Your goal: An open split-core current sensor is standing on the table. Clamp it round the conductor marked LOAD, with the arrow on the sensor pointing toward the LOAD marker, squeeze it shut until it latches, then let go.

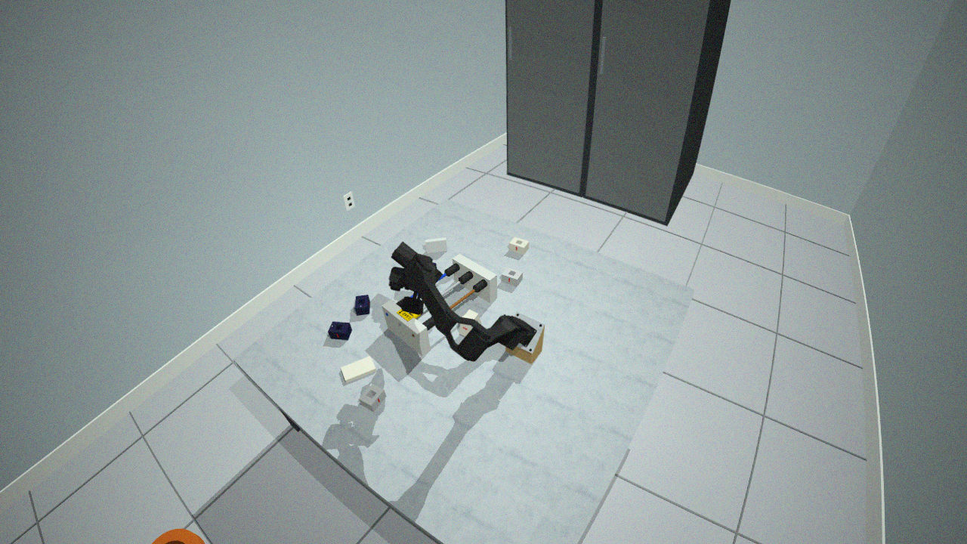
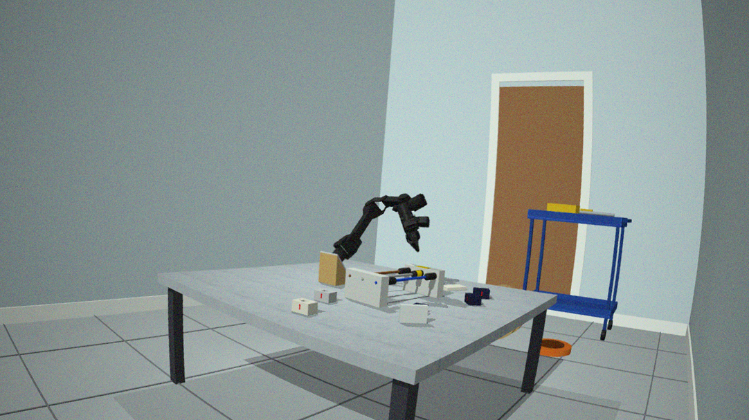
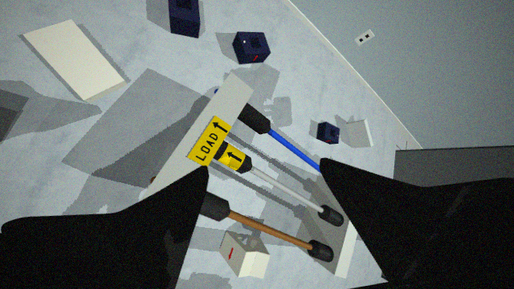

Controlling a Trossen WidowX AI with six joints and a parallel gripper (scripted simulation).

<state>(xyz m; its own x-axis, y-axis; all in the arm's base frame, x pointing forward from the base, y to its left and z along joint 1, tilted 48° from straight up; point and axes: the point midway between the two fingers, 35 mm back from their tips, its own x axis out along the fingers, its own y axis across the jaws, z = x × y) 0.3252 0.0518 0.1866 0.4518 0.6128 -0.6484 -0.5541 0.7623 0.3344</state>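
My gripper (image 1: 411,307) (image 2: 416,249) (image 3: 265,167) is open and empty, pointing down above the conductor rack. The pale middle conductor (image 3: 287,189) carries a yellow sleeve (image 3: 234,156) with a black arrow, beside the yellow LOAD marker (image 1: 407,315) (image 3: 209,140) on one end plate. A blue conductor (image 3: 295,150) and a brown conductor (image 3: 269,229) run on either side. A white block with a red arrow (image 1: 468,326) (image 3: 237,253) stands by the brown conductor. Navy blocks (image 1: 340,330) (image 3: 250,48) stand beyond the rack. I cannot tell which block is the open sensor.
The rack's end plates (image 1: 406,329) (image 2: 364,287) stand upright. Pale slabs (image 1: 358,369) (image 2: 414,313) (image 3: 74,60) and small pale blocks (image 1: 517,245) (image 2: 304,306) lie around it. The arm's wooden base block (image 2: 331,269) is beside the rack.
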